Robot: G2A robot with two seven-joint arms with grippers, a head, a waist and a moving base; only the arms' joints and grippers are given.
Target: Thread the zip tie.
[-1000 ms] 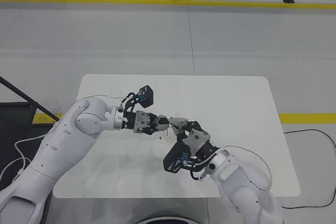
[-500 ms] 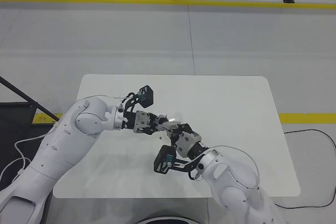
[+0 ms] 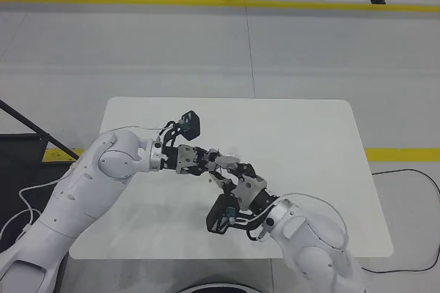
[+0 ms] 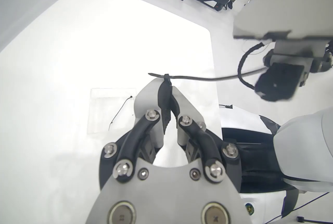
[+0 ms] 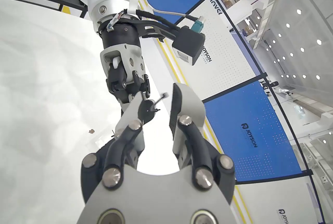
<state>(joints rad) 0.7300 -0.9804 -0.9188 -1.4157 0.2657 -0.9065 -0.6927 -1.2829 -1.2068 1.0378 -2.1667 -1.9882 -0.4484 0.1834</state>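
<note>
Over the middle of the worktop [image 3: 308,132], the right gripper [image 5: 158,100] has turned its wrist and settled closer to the left gripper [image 4: 165,87] within the last second. Its spread fingers [image 5: 187,102] now bracket one end of the zip tie [image 4: 192,77], which the left fingers [image 4: 151,97], pressed together, pinch at the head and hold level in the air. This reads as the right gripper letting go of the strap, with no loop yet formed. Count: two grippers; two ties, one held, and a second zip tie [image 4: 118,114] lying inside one clear pouch [image 4: 102,105] on the worktop.
</note>
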